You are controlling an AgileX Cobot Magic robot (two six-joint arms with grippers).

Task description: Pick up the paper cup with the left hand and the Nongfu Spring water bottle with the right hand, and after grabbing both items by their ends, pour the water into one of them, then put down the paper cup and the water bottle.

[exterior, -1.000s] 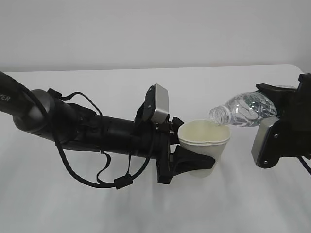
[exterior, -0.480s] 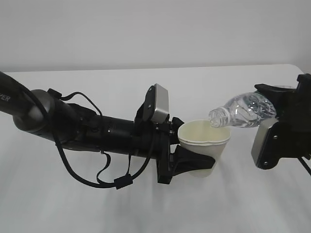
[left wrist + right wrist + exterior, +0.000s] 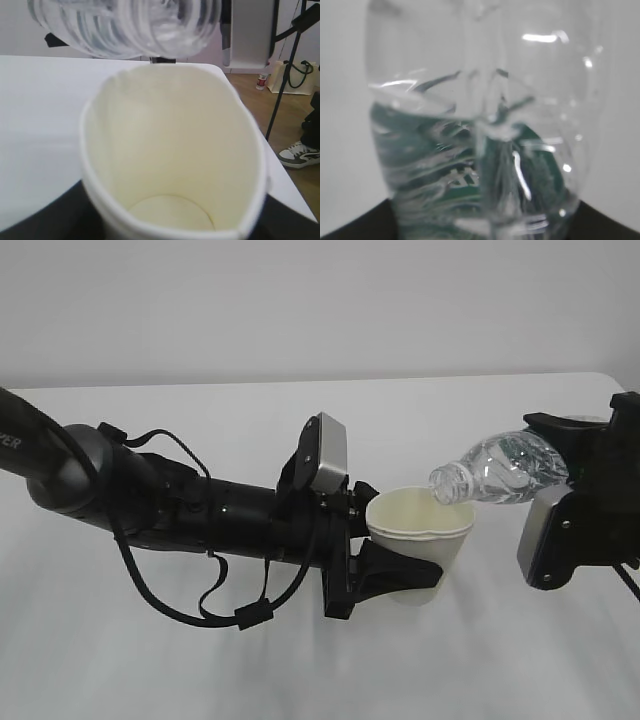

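Pouring stage: the left hand (image 3: 395,575) clasped the paper cup (image 3: 420,540) from the side, its black fingers (image 3: 385,578) wrapped round the lower wall, holding it upright above the white table (image 3: 300,670). The right hand (image 3: 580,490) grasped the Nongfu Spring water bottle (image 3: 500,468) by its base end, tipped nearly level, uncapped mouth over the cup's rim. The cup's cream interior (image 3: 175,150) appeared dry; the water (image 3: 480,165) could not be told apart inside the bottle
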